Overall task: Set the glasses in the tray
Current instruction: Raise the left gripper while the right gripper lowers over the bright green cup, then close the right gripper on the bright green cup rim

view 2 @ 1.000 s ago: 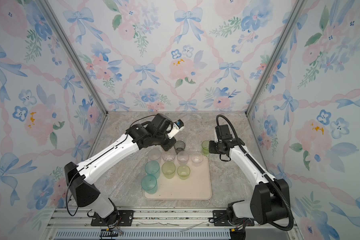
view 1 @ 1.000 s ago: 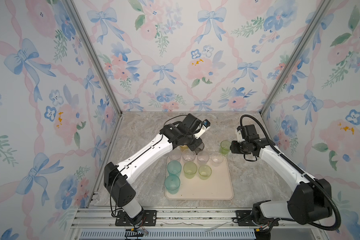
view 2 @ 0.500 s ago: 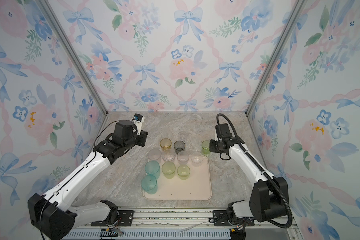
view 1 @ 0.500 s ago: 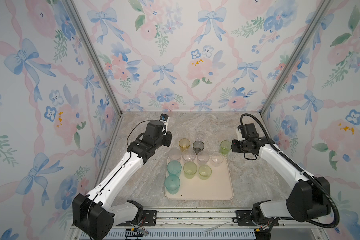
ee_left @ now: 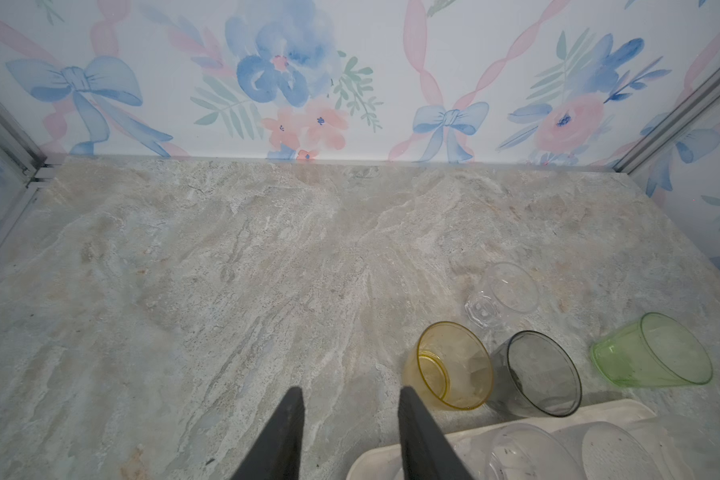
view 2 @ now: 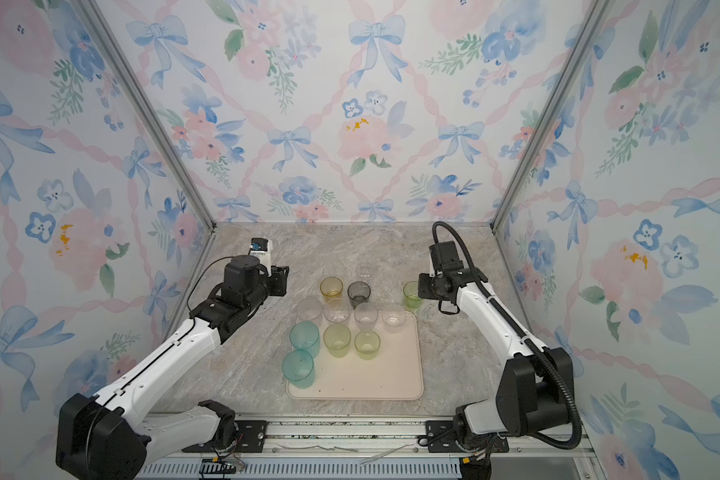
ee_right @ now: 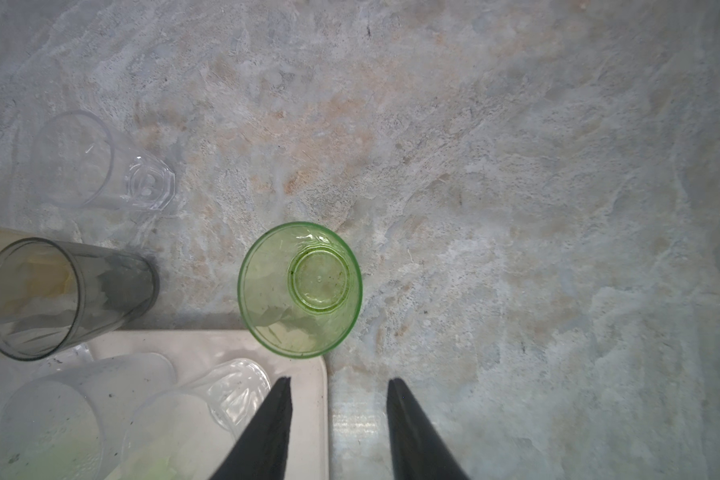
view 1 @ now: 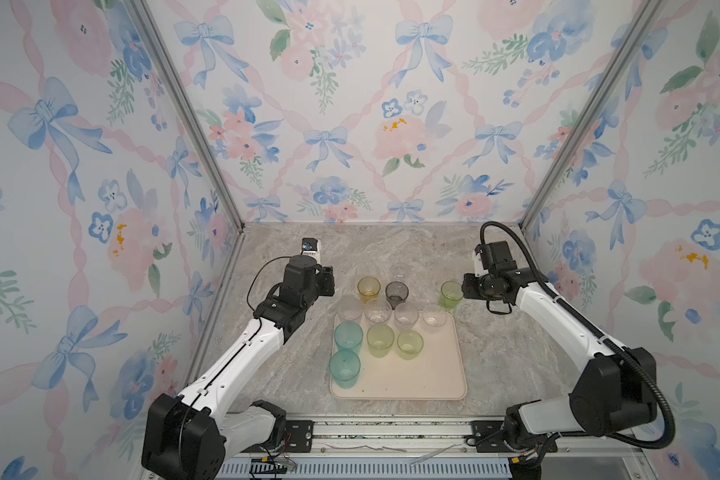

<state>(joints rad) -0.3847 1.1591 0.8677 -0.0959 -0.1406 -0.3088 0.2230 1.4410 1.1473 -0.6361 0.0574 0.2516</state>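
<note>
Right claw (ee_right: 337, 380) parted over tray (ee_right: 308, 415) edge, near green glass (ee_right: 300, 291).

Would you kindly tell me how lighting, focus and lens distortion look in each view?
Both top views: soft even light, no glare on the tray. Left wrist view: wide-angle distortion tips the amber glass outward. Right wrist view: the green glass is crisp; clear glasses nearest the lens blur.
</note>
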